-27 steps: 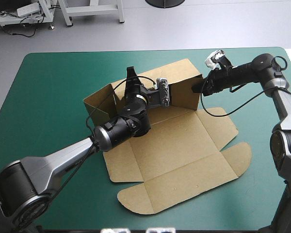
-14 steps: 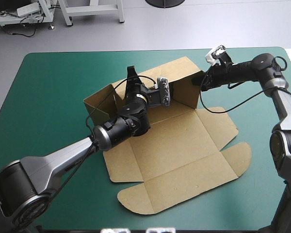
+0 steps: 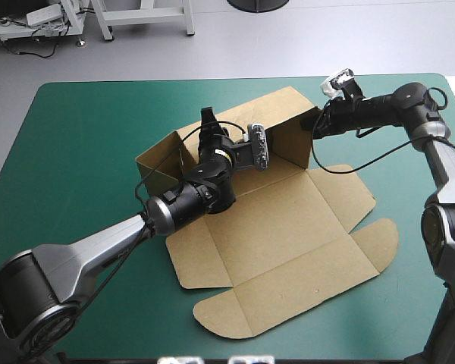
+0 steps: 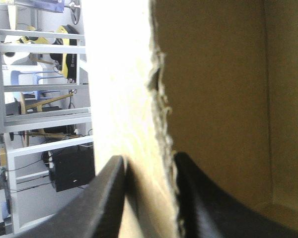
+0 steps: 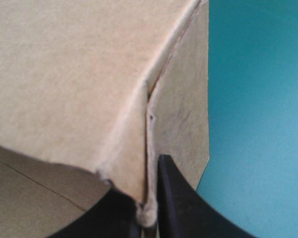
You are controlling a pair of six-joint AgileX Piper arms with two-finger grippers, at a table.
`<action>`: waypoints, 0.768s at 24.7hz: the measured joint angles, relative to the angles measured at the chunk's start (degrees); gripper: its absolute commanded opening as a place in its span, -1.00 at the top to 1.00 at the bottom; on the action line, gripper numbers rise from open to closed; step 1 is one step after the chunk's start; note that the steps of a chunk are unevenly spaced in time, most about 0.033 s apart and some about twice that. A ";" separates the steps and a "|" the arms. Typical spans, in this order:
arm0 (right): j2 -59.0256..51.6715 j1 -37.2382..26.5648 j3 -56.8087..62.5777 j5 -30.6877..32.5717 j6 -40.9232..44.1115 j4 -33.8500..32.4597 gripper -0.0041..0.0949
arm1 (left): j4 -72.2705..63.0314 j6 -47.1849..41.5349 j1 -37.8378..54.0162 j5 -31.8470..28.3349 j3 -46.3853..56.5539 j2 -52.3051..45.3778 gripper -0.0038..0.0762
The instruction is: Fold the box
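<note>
1. Left claw point(image 4: 149, 163): its two broad, black, fin-shaped fingers point(image 4: 102, 203) are partly open and opening. They are letting go of the top edge of the box's raised far wall point(image 4: 223, 89), one finger on each face. The cut edge between them is ragged and fibrous. One face of the board is washed pale by light, the other is a shaded, matte brown.
2. Right claw point(image 5: 146, 198): its curved black fingers point(image 5: 176, 203) are nearly closed. They grip the right-hand corner of that same wall, where a scored fold joins it to a short end flap point(image 5: 181, 114). The crease runs straight into the narrow gap between the fingers, and its paper skin looks slightly split and fuzzy there.
3. The box point(image 3: 280, 220) is a cut sheet of plain brown board. It lies around the middle of the smooth teal-green cover point(image 3: 76, 136), with its raised part toward the far side.
4. Only the far wall stands upright, with a short flap turned toward the robot at each end. The left end flap point(image 3: 155, 163) leans at an angle.
5. Everything else lies flat: a rectangular base panel crossed by straight score lines, angular side flaps, and a near panel. The near panel ends in two rounded tabs, one at the right point(image 3: 383, 236) and one at the near left point(image 3: 212, 315).
</note>
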 measured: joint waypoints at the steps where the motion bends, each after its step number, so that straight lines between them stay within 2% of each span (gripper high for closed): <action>1: 0.00 0.00 0.00 -0.13 0.14 0.00 0.95 | -0.14 -1.08 0.00 -0.91 0.12 0.13 -0.07; 7: 0.00 -0.06 -0.06 -0.31 1.05 -0.64 0.95 | -0.58 -7.73 -1.33 -7.05 0.12 0.27 -0.07; 12: -0.37 -0.06 -0.10 -0.80 3.17 -3.07 0.95 | 0.47 -8.94 -6.52 -8.53 0.24 0.42 -0.06; 16: -0.39 -0.06 -0.18 -1.13 4.31 -3.82 0.95 | 1.21 -12.06 -15.13 -7.01 0.38 0.04 0.14; 19: -0.39 -0.06 -0.24 -1.40 6.35 -3.55 0.95 | 0.95 -13.31 -19.77 -6.79 0.62 -2.54 0.37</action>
